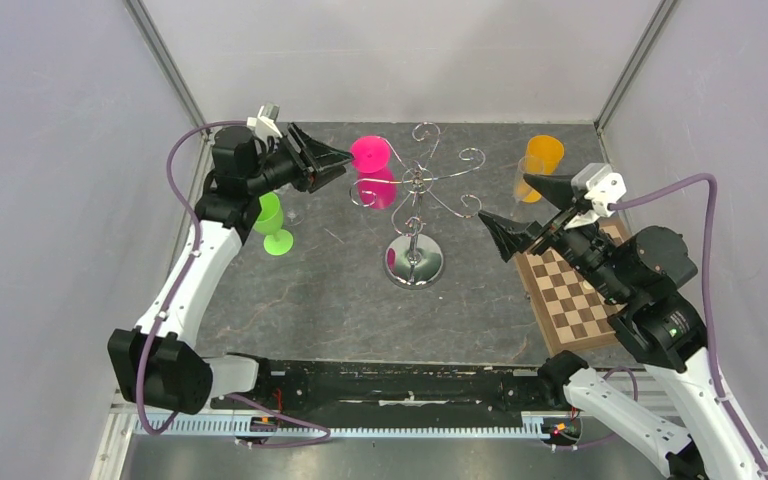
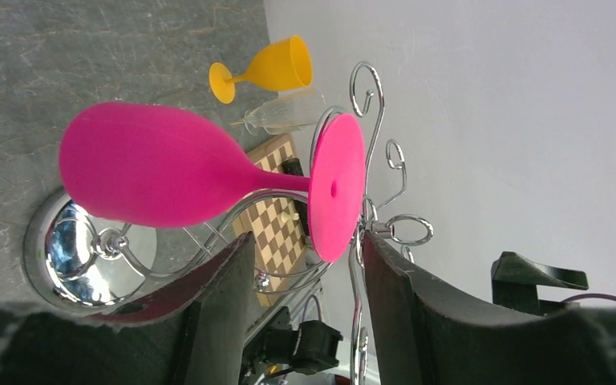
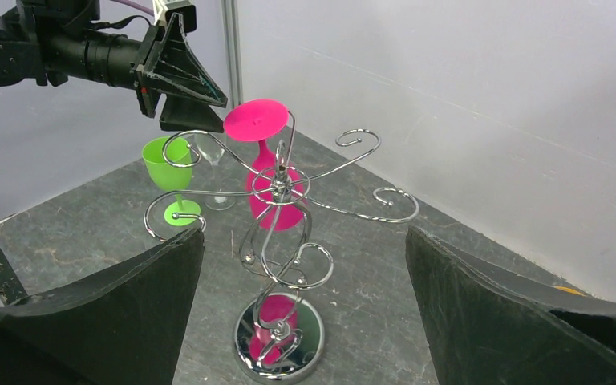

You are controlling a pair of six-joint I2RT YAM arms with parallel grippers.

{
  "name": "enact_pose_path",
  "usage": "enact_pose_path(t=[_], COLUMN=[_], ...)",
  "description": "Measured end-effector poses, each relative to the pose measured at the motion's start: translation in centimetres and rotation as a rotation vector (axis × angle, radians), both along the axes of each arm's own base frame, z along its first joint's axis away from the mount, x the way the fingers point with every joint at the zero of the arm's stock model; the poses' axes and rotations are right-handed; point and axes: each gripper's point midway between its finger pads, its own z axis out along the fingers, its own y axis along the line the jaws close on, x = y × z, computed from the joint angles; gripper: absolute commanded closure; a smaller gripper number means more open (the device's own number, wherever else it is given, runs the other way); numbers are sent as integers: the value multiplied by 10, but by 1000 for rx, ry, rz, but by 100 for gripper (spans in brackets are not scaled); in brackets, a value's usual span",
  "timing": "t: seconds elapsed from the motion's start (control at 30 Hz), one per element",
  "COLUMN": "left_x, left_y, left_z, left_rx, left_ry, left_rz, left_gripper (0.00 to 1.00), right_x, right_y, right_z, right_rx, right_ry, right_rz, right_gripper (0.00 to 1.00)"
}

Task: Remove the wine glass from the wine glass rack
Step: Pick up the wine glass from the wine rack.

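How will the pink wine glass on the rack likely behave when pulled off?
The pink wine glass looks matte and opaque, probably plastic: likely light, not slippery. Hanging bowl-down by its foot on the wine glass rack, it may swing. The thin-posted rack could rock if the foot snags.

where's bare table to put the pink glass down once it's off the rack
The widest bare patch is the near table, between the rack base, the green glass and the checkerboard. Crowded: back right, with the orange glass and a clear glass, and left by the green one.
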Motion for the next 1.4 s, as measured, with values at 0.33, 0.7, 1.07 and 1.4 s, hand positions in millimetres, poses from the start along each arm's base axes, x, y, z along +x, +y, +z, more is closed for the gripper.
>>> enact_pose_path(t=[0.33,0.7,1.07,1.4], left_x=[8,10,9,10], left_y=[-5,-13,-15,-15], left_z=[2,-7,0,15], left_rx=[-45,-73,-97,-103], left_ry=[4,28,6,-19], left_rz=[-18,-46,-71,-66], left_gripper=[51,80,98,98], right_x=[-2,0,3,3], right_y=[-3,-3,-2,-2], right_z=[0,-6,-14,-15], right_rx=[3,-6,-21,-25], right_ry=[-5,7,19,19], right_rz=[-9,-15,-17,-18], right_gripper=[2,2,2,2])
